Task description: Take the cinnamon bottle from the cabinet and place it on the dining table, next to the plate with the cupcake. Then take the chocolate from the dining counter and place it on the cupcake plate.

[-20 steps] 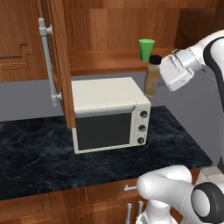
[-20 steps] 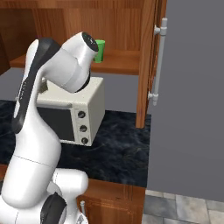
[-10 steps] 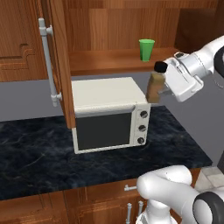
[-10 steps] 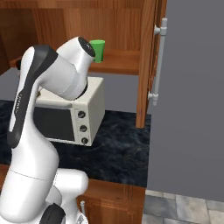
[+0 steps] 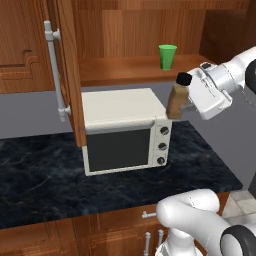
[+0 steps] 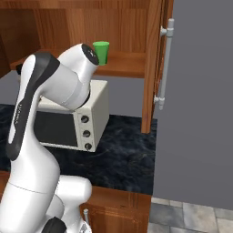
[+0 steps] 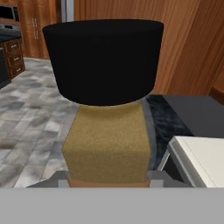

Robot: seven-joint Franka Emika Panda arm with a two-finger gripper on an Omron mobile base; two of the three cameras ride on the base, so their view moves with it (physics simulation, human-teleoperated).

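Cinnamon bottle [image 5: 176, 100] — one; green cup [image 5: 167, 56] — one

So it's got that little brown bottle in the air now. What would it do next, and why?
Probably keep carrying the bottle away from the cabinet, gripped as it is. It hangs clear of the shelf, just past the microwave's top corner, with the green cup left behind, and no plate is in sight here yet.

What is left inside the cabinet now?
A green cup stands on the cabinet shelf. The open door covers the shelf's left end.
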